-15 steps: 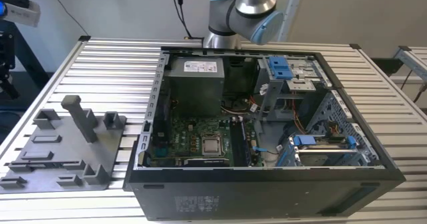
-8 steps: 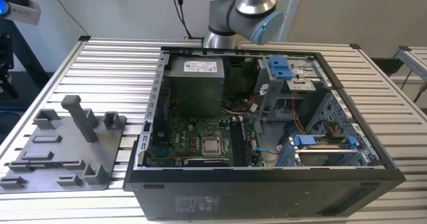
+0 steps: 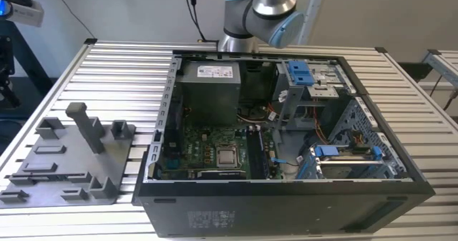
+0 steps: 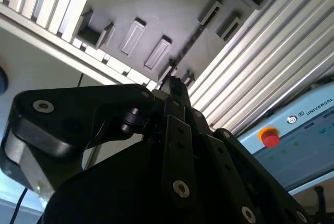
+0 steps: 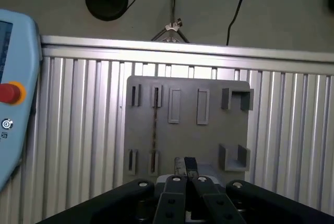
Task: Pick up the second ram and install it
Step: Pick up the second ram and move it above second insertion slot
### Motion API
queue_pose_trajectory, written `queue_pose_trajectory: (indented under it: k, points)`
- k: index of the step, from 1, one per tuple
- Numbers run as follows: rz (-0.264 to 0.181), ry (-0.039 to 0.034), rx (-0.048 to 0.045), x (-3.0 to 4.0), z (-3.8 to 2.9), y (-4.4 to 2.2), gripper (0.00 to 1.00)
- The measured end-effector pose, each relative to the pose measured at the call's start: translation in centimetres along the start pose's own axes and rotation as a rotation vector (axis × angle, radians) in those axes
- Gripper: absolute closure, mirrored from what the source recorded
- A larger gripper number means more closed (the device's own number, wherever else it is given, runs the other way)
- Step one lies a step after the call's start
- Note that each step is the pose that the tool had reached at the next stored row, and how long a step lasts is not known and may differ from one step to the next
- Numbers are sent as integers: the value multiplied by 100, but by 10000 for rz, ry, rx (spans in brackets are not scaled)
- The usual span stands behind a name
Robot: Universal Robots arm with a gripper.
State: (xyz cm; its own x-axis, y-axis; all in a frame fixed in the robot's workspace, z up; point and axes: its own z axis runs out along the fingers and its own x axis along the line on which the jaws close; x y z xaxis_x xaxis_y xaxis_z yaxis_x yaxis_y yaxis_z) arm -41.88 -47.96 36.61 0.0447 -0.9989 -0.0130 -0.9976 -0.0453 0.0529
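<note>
Ribbed aluminium table (image 3: 122,74) carries everything I have on screen. All places below are given relative to the grey plate.

1. Computer case (image 3: 286,209): open and lying on its side, a little way off the plate's edge on the exterior view's right. The motherboard and the blue drive-bay clips are exposed.
2. Arm (image 3: 261,15): rises at the far side of the case, well apart from the plate.
3. Grey plate (image 3: 72,171): a flat fixture lying on the table, with raised pockets and slotted holders.
4. Pendant (image 5: 15,78): pale, with a red button, lying on the table off one side of the plate.
5. Post (image 3: 87,125): grey, standing on the plate, leaning slightly.
6. Gripper (image 5: 185,165): hangs over the plate near one of its edges. From my feeds the fingers (image 4: 177,91) appear pressed together at the tip with nothing between them. It is apart from the board in the first wrist view.
7. Second ram (image 5: 155,127): stands edge-on in the plate's slotted holders. It reads as a thin dark bar running between a slot at one edge and a slot at the opposite edge. In the second wrist view the same bar leads away from the fingertips across the plate.
</note>
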Motion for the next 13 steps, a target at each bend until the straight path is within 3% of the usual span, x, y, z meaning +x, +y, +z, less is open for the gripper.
queue_pose_trajectory:
  k: [2,13]
  points:
    - [2,0,47,0,8,1,89]
    - [3,1,53,0,11,1,88]
